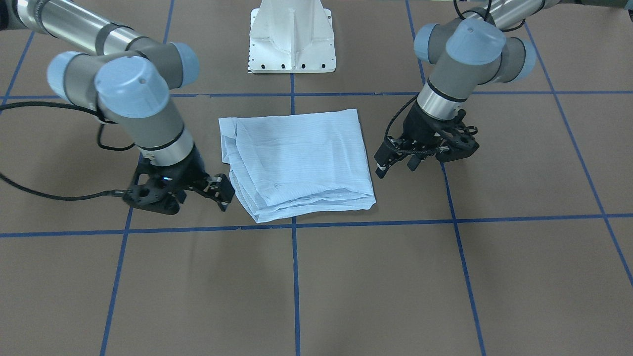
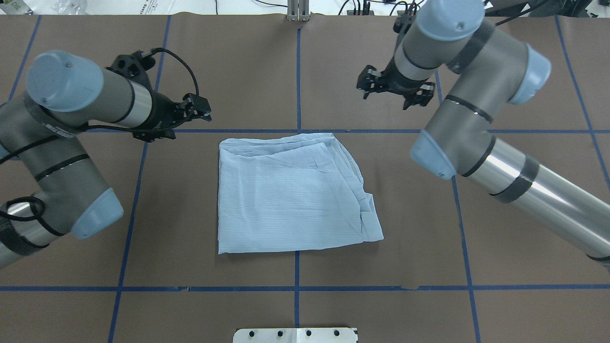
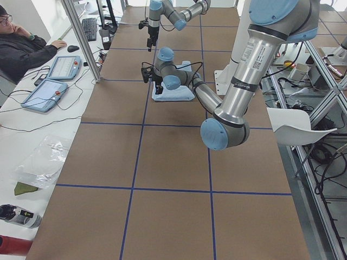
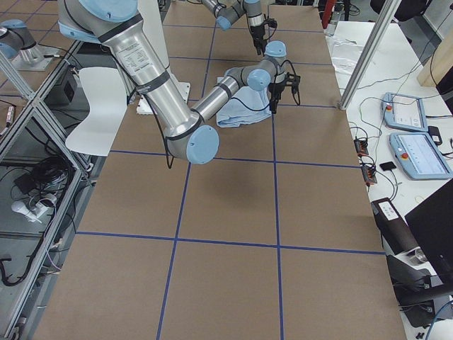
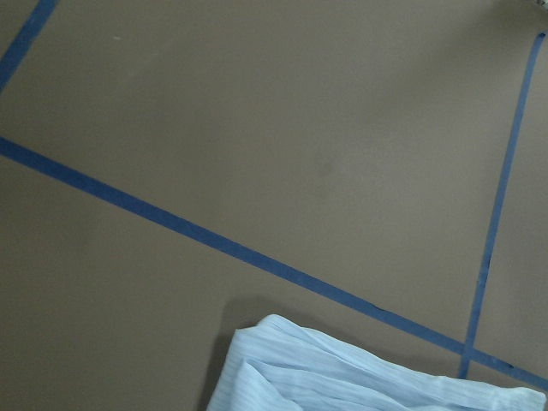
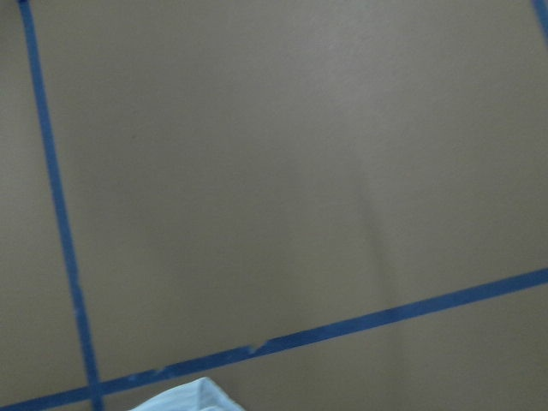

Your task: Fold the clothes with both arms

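Exterior left, folded shirt (image 3: pixel 180 93), seated person (image 3: pixel 23 50), keyboard (image 3: pixel 89 28)

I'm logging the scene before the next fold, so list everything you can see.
shirt: one, light blue, folded, table centre.
table: one, brown, blue tape grid.
pedestal base: one, white, table's robot-side edge.
tablets: two, blue-rimmed, side desk.
keyboard: one, black, side desk.
person: one, dark top, seated at side desk.
left arm, right arm: two, grey with light-blue caps, flanking the shirt.
left hand, right hand: two, black, open, empty, off the shirt.
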### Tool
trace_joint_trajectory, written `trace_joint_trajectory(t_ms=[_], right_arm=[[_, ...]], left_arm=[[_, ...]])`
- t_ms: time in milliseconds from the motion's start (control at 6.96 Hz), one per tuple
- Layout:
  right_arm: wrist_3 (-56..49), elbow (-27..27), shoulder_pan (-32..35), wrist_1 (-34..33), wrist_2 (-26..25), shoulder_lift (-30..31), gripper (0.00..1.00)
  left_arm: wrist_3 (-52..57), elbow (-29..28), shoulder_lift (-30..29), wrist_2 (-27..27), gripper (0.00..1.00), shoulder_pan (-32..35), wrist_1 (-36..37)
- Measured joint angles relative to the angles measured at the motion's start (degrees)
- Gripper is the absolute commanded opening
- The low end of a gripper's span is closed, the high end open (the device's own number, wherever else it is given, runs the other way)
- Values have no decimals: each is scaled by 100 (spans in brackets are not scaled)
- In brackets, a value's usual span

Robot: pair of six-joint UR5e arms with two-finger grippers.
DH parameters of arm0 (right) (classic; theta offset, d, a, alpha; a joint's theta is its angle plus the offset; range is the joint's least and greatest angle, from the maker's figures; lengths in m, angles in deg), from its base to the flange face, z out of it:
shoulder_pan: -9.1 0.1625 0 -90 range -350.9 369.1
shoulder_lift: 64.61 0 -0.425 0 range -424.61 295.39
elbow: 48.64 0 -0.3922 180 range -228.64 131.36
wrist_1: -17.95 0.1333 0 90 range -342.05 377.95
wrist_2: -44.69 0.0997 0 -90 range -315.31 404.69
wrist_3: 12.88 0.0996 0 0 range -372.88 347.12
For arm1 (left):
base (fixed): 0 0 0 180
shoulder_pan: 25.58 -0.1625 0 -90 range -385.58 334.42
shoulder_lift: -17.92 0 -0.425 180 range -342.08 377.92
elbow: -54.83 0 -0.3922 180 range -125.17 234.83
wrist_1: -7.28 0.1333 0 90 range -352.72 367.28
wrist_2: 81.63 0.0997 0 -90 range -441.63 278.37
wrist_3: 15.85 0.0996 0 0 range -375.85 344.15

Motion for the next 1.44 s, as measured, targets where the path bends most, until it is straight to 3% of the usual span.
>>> trace_joint_trajectory(t_ms=[287,575,1006,1436], right_arm=[[-1817,-435,905,-440,611,729,100],[-3548,-483,1920,-517,1359,1478,100],[-6007,-353,3095,-653,1569,2494,100],[-7445,-135,3722,-657,1836,3229,100]], left_arm=[[1599,249,722,-571,99,804,41],[3603,251,1467,-1038,99,1799,57],[6633,135,2153,-1468,99,3316,676],[8632,-642,2364,-1749,100,4485,1006]])
